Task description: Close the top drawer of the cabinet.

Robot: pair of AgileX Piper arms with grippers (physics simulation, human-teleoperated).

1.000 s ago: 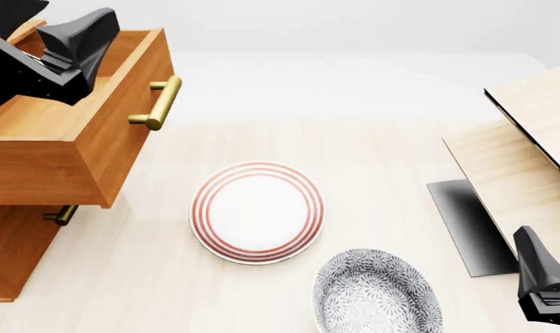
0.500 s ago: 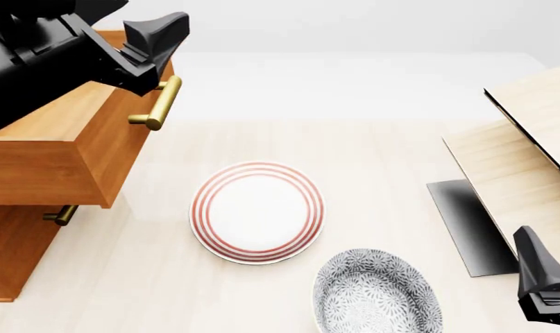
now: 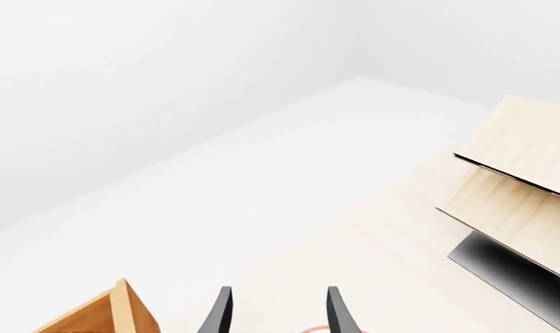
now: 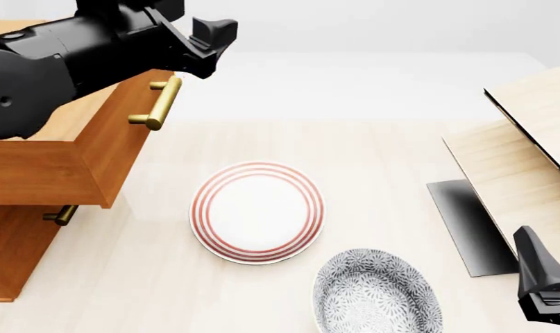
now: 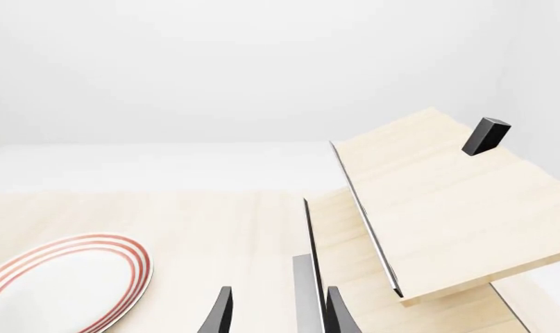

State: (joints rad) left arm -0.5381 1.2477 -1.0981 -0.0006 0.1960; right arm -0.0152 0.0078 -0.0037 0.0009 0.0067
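Plates sit nearest: a grey patterned plate [image 4: 377, 293], then a red-ringed plate [image 4: 257, 211]. Right gripper [image 5: 273, 316] idles at the near right, parted, empty. Farther left, the top drawer [image 4: 71, 149] juts from the cabinet [image 4: 16, 243]; left gripper [image 4: 215, 33], parted and empty, hovers beyond its handle [image 4: 159, 103].

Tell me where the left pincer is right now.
In the front view, the left pincer hangs at upper left, past the top drawer's front, above its brass handle and touching neither.
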